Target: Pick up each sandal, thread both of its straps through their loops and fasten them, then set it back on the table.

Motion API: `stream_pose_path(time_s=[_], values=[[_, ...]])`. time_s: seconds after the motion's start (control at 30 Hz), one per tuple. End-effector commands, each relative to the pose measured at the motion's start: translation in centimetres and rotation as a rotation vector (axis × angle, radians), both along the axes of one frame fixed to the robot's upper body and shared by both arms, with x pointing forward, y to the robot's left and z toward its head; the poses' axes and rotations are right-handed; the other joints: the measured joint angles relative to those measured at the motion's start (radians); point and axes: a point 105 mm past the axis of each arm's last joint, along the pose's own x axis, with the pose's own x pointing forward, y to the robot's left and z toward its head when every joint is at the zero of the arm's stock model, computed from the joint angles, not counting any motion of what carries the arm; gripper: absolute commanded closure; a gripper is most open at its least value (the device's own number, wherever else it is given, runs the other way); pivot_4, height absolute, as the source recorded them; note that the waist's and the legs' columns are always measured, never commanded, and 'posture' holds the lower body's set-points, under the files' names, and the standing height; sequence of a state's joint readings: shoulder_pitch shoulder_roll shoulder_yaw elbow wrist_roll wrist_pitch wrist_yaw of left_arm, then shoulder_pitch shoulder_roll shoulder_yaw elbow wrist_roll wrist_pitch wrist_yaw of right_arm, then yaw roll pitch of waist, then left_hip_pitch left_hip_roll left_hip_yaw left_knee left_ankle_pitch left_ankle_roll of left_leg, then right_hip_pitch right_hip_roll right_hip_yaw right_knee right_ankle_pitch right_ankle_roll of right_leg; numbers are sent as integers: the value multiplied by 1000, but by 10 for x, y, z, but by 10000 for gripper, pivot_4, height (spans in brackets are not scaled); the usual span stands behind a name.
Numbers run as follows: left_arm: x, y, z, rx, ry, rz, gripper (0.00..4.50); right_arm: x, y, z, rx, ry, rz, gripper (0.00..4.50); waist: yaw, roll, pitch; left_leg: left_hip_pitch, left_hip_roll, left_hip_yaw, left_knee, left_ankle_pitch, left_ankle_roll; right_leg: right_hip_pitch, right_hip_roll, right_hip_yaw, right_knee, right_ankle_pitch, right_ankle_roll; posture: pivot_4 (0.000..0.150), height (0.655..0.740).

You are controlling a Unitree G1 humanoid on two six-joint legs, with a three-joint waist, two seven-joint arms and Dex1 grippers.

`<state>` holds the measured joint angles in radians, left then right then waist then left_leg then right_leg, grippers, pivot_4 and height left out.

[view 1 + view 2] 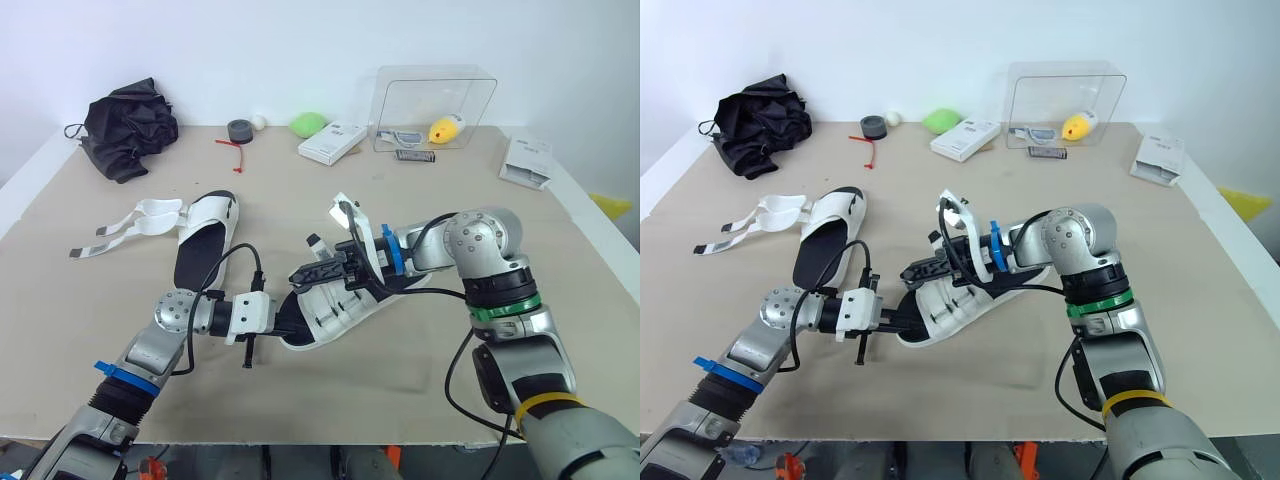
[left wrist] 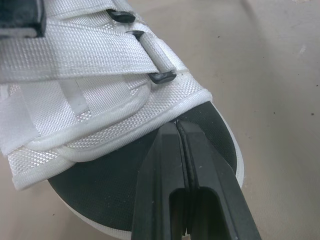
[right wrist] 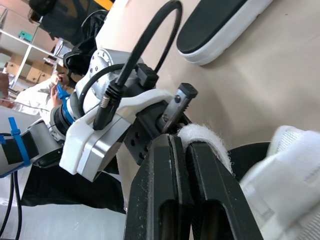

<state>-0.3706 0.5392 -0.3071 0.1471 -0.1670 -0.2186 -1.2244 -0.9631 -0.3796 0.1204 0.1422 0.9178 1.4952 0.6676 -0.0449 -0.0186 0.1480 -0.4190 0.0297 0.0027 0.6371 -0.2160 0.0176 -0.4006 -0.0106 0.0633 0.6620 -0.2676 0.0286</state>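
Your right gripper [image 3: 182,137] has its fingers closed on a fuzzy white strap [image 3: 206,139] of the white sandal [image 1: 335,308]. That sandal sits in the near middle of the table [image 1: 430,210], between your two arms, tipped so that its webbing upper faces the head camera. You cannot tell whether its near end rests on the table.

Your left gripper [image 2: 177,126] comes in from the left. Its two black fingers are pressed flat together, and the tips touch the rim where the white upper meets the black footbed. Whether they pinch any fabric cannot be told. In the left wrist view, webbing bands run through small black loops [image 2: 162,77] on the upper.

The second sandal [image 1: 205,235] lies flat on the table to the left and a little farther away, well apart from both grippers. Its loose straps [image 1: 130,225] are splayed out to the left.

Along the far edge there is a black cloth bundle [image 1: 125,125] at the left, then a roll of tape [image 1: 240,130], a green object [image 1: 305,123], a white box [image 1: 332,142] and a clear container [image 1: 435,100].
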Motion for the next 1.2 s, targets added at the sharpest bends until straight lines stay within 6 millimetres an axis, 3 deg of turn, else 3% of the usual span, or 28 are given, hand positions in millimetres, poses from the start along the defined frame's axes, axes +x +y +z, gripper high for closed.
stream_pose_path(time_s=[0.03,0.17,0.43,0.63,0.87,0.93,1.07,1.2], values=[[-21,8,-55,160,195,-15,45000,-12,11,49,158,-130,112,44522,0,0,0,0,0,0,0,0,0,0,0,0,0,0,0,1500,7400],[-23,10,-56,165,200,-15,45000,-11,12,53,169,-138,124,44522,0,0,0,0,0,0,0,0,0,0,0,0,1,0,0,1500,7400],[-23,7,-56,162,200,-20,45000,36,21,-23,-185,-136,-75,44522,-2,1,-2,4,0,3,0,0,0,1,1,3,2,0,-1,1500,7400],[-24,8,-56,159,201,-18,45000,61,13,-42,-287,-147,-170,44522,-7,0,-2,18,2,10,-1,0,0,10,3,6,3,-2,2,1500,7400],[-25,8,-57,160,203,-12,45000,61,-2,-68,-480,-222,-111,17674,-6,4,-8,28,6,10,-1,0,0,13,5,7,3,-1,-6,1500,7400],[-24,8,-56,158,202,-10,45000,59,2,-68,-449,-201,-99,8725,-5,4,-14,28,6,10,-1,0,0,13,4,8,3,-2,-6,1500,7400],[-24,7,-56,155,203,-10,45000,71,4,-45,-351,-203,-163,8725,0,2,-16,27,5,9,-2,0,-1,13,4,7,3,-5,-4,1500,7400],[-23,5,-54,138,207,-7,45000,75,7,6,-127,-199,-162,8725,1,2,-15,19,1,8,-3,-1,-1,10,0,8,3,-2,-3,1500,7400]])
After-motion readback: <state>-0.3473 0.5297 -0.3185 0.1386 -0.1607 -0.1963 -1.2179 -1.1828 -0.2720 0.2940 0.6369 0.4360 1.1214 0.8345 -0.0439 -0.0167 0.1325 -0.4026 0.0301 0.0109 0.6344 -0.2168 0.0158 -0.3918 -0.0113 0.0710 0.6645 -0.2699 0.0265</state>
